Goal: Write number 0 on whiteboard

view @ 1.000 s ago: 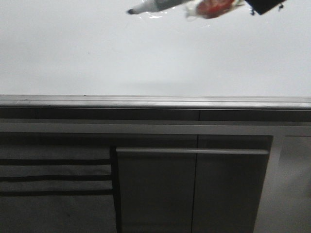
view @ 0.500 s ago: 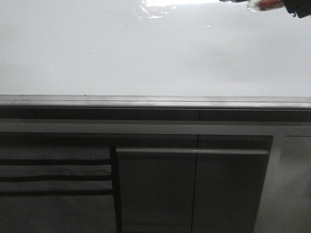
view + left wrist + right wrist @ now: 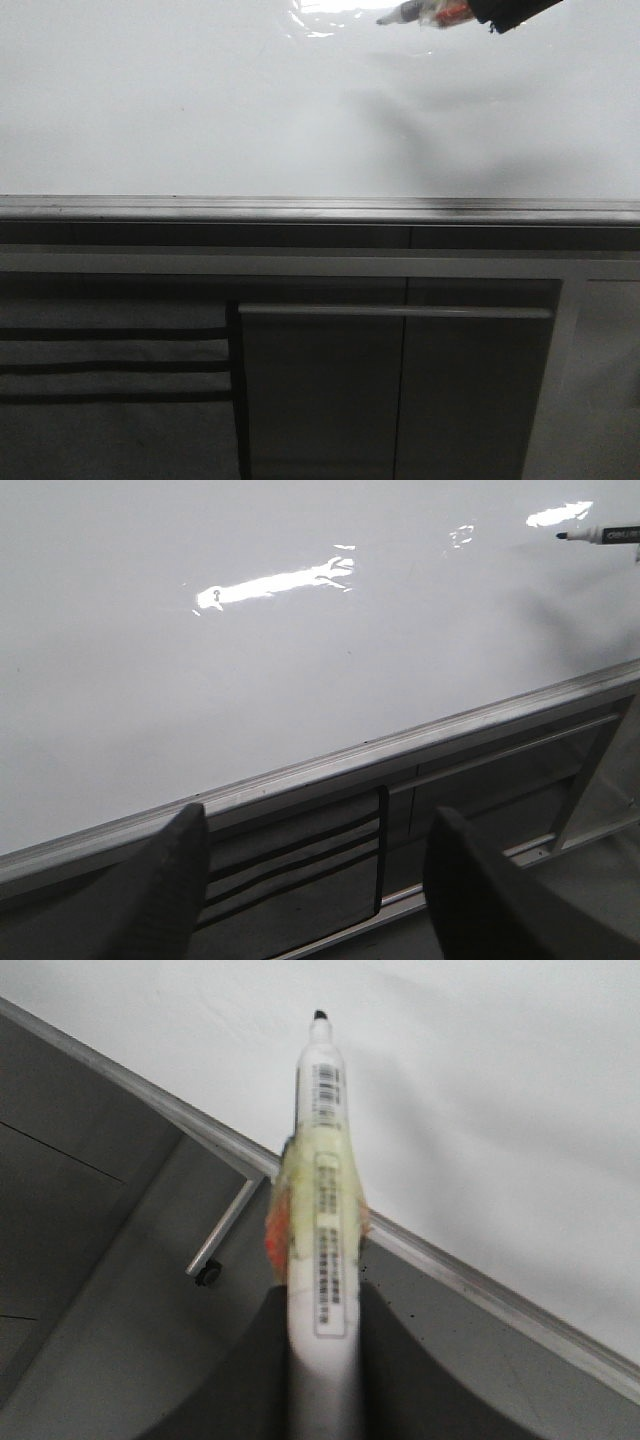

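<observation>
The whiteboard (image 3: 200, 110) is glossy white and bare; no number 0 shows on it in any view. It also shows in the left wrist view (image 3: 150, 680) and the right wrist view (image 3: 500, 1090). My right gripper (image 3: 322, 1310) is shut on a white marker (image 3: 322, 1200) with a black tip and yellow-orange tape around its barrel. In the front view the marker (image 3: 420, 14) pokes in at the top right, its tip just off or at the board; I cannot tell which. The marker's tip also shows in the left wrist view (image 3: 590, 535). My left gripper (image 3: 315, 870) is open and empty, below the board's rail.
A grey metal edge rail (image 3: 300, 210) runs along the board's lower edge. Below it are dark grey cabinet fronts (image 3: 400, 390) with a slatted panel (image 3: 110, 365) at the left. Glare patches (image 3: 270, 582) lie on the board.
The marker went right and up almost out of the front view, then came back leftward into view at the top right. Its shadow now falls on the board.
</observation>
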{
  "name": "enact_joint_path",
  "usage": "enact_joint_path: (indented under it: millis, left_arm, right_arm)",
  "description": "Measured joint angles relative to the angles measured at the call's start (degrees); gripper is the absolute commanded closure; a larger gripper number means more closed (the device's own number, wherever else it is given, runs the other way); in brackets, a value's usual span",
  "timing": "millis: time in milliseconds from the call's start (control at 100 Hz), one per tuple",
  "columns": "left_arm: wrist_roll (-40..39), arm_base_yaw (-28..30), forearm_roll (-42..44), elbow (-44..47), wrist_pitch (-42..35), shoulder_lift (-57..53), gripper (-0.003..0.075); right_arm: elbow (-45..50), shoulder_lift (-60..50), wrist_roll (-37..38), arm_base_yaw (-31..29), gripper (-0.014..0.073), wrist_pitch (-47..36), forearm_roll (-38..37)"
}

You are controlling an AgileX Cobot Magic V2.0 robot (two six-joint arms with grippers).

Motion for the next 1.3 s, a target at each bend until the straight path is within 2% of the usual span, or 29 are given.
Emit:
enact_joint_path:
  millis: [230,510,650,870,1090,1300]
  left_arm:
    - [0.00,0.09,0.11,0.00,0.00,0.00,0.0293]
    - [0.00,0.09,0.38,0.00,0.00,0.00,0.0292]
    - [0.00,0.09,0.98,0.00,0.00,0.00,0.0293]
    - [0.00,0.09,1.37,0.00,0.00,0.00,0.0293]
    - [0.00,0.09,1.58,0.00,0.00,0.00,0.0292]
    - [0.00,0.09,1.58,0.00,0.00,0.00,0.0293]
  right_arm:
    - [-7.26,9.05,0.04,0.00,0.0599,1.21,-0.51]
    - [-15.00,18.28,-0.27,0.68,0.0599,13.55,-1.64]
    - [-16.68,18.60,2.52,-0.38,0.0599,17.59,-5.94]
    - [-22.18,18.60,3.82,-2.43,0.0599,22.07,-8.50]
    - [-27.05,18.60,4.41,-2.43,0.0599,21.97,-8.48]
    - [-27.71,18.60,4.78,-1.28,0.0599,21.00,-8.60]
